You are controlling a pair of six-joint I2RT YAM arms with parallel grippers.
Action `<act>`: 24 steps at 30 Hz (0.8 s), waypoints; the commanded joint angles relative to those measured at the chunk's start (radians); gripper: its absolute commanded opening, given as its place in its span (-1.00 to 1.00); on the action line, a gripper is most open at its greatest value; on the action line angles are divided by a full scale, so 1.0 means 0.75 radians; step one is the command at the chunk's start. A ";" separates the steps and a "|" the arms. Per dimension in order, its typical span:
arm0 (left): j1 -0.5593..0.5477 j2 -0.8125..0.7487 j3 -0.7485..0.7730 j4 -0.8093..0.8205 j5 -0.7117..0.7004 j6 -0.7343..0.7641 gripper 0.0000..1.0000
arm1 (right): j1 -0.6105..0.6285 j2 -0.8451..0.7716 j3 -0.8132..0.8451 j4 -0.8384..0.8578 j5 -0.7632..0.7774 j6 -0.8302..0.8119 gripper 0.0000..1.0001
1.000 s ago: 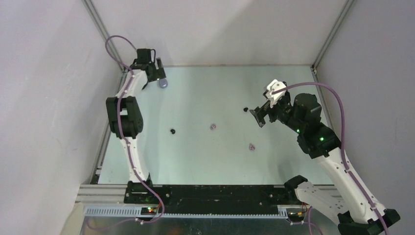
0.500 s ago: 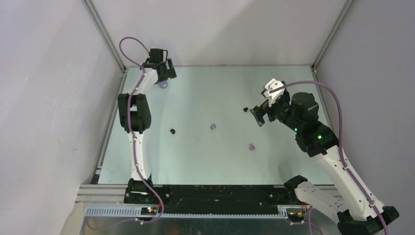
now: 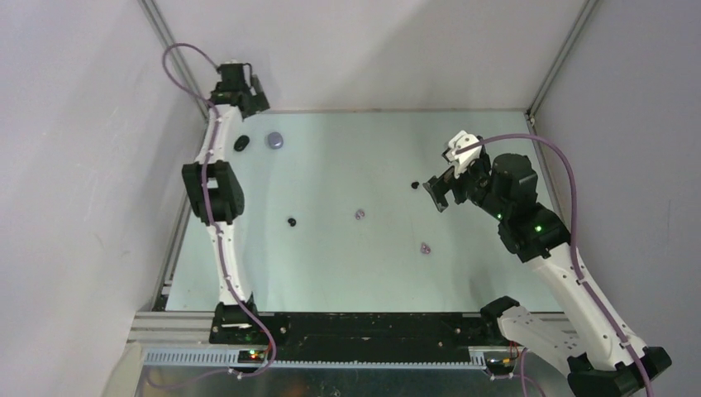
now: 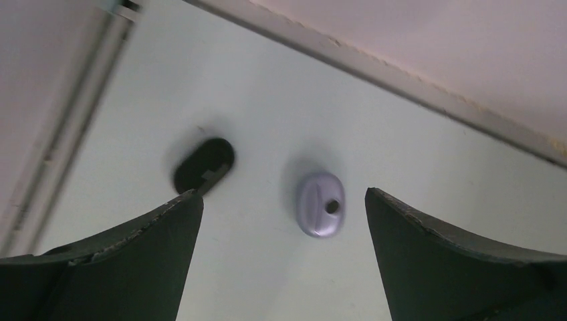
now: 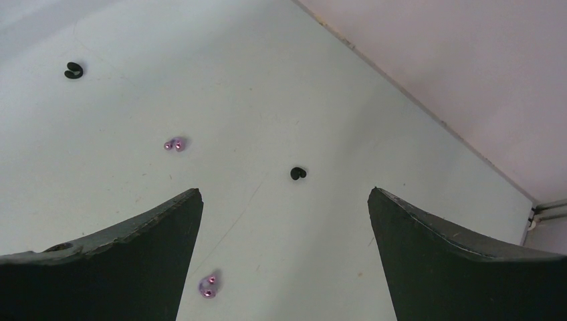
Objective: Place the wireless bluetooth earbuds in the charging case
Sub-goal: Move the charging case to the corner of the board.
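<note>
Two charging cases sit on the pale surface [image 3: 372,149] near its far-left corner. A black oval charging case [image 4: 204,164] lies closest to the left wall, and a lilac charging case [image 4: 320,204] lies just beside it on the right; the two are apart, not touching. The lilac one shows a smooth domed top with one small dark spot. Whether either lid is open cannot be told from here.

All four earbuds lie loose on the surface, well apart from both cases. The left black earbud [image 3: 291,222] and the middle lilac earbud [image 3: 360,214] sit around the centre. The near lilac earbud [image 3: 425,247] lies further right and closer to the arm bases, and the right black earbud [image 3: 414,185] sits just beside the right arm's tip.

The left jaws are spread wide and hold nothing. They hang above the far-left corner, and the lilac case shows in the gap between the two dark fingers [image 4: 127,267] in the left wrist view. The right jaws are likewise wide apart and empty, raised over the surface, and the right black earbud shows between them in the right wrist view.

Half a second ago the left jaws hung right over the lilac case and the arm hid the black one. They have since drawn back toward the corner, and both cases now show in the overhead view. The right arm has barely shifted, and the four earbuds and the lilac case lie where they were.
</note>
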 commanded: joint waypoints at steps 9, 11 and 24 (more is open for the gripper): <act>0.191 0.103 0.170 -0.148 0.127 0.143 0.97 | 0.010 0.018 0.007 0.038 0.005 0.004 1.00; 0.193 0.119 0.170 -0.156 0.209 0.162 0.97 | -0.001 0.015 0.005 0.039 0.001 0.011 1.00; 0.341 0.242 0.172 -0.081 0.541 -0.166 0.97 | -0.085 0.019 0.042 -0.001 -0.081 0.072 1.00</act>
